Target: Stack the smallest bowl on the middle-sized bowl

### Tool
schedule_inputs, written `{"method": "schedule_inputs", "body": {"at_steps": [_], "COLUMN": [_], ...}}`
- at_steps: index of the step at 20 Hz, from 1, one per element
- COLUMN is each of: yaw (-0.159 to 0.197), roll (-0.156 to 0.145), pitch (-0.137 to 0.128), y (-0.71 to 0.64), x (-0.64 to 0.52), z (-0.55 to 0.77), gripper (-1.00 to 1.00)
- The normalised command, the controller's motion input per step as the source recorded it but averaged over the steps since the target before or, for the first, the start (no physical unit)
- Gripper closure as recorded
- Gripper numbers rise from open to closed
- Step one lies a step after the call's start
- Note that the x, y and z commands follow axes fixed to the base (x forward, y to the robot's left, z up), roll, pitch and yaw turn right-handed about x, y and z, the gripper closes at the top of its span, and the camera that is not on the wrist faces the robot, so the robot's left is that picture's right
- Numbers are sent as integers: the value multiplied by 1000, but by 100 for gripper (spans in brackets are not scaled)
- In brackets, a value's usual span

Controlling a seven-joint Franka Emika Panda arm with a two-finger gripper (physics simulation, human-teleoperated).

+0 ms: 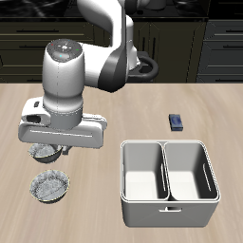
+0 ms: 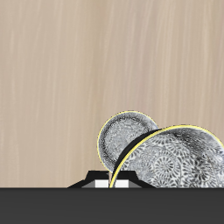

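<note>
- Smallest bowl (image 2: pixel 125 140): seen in both views, as a tiny round silvery-grey dish with a patterned, crinkled inner surface and a thin pale rim. It is held by its rim above the wood bench top, partly hiding a larger bowl (image 2: pixel 171 166) of the same finish in the wrist view.
- In the exterior view the smallest bowl is visible just below the gripper; its spot lies beneath the wrist, in the bench half away from the caddy (image 1: pixel 169 174).
- Gripper (image 1: pixel 47 142): hung low over that spot. Fingers are plainly visible in the wrist view, close together on the bowl's rim, so the claw is clenched.
- Another fluted silvery bowl (image 1: pixel 49 187) is seen nearer the bench's front edge, clear of the arm.
- White two-compartment caddy stands near the front edge.
- Small dark blue block (image 1: pixel 177 121) lies farther back, behind the caddy.
</note>
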Motion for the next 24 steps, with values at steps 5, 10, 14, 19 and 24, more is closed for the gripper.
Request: {"method": "schedule_inputs", "body": {"at_steps": [5,10,14,19,24], "yaw": [12,9,0,0,36], "roll": [-10,-7,-6,-14,-41], "pitch": [34,34,63,38,75], "y": [42,16,5,-14,-114], "x": [129,51,52,-27,-70], "z": [-267,-304,-491,-321,-400], "gripper": [100,100,100,100,100]}}
